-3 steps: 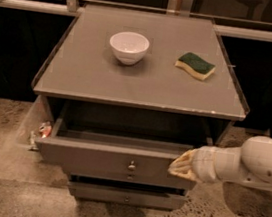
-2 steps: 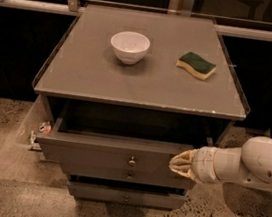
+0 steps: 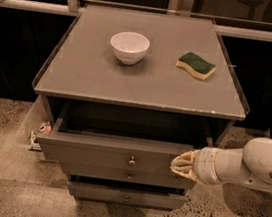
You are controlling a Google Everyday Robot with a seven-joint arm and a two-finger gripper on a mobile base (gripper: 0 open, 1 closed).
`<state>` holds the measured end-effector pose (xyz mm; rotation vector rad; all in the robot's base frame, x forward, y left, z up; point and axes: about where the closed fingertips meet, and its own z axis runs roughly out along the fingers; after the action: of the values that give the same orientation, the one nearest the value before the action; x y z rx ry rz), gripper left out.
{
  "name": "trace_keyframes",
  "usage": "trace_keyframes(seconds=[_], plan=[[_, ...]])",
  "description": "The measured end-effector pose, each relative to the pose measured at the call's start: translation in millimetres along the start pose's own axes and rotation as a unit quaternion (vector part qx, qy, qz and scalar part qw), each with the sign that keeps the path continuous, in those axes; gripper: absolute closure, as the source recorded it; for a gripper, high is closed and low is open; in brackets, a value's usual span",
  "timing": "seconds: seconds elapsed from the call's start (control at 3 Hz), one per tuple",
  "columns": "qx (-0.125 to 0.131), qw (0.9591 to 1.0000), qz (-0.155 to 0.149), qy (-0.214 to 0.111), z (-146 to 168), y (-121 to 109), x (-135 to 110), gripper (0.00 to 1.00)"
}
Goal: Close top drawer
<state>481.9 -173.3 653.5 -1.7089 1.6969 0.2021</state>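
Seeing gripper (image 3: 183, 163) against right end of half-open top drawer (image 3: 104, 151) front; jaws' state, cannot tell. I judge stiff wood, smooth-sliding: push flat front, no grasp.

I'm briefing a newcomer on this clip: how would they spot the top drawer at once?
Find the gray cabinet with a white bowl and green sponge on top. Just under that top is the top drawer, pulled out, with the robot's hand at its front's right end. Unlike the fronts below, it sticks out furthest.

Gray top drawer (image 3: 104, 152) stands partly open, hand (image 3: 180, 165) at its right front.
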Motion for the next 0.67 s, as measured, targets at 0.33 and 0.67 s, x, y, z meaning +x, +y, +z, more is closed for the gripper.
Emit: trace_keyframes(seconds=[0.33,0.67], plan=[[0.0,1.0,0.0,0.0,0.0,0.0,0.0,0.39],[0.0,1.0,0.0,0.0,0.0,0.0,0.0,0.15]])
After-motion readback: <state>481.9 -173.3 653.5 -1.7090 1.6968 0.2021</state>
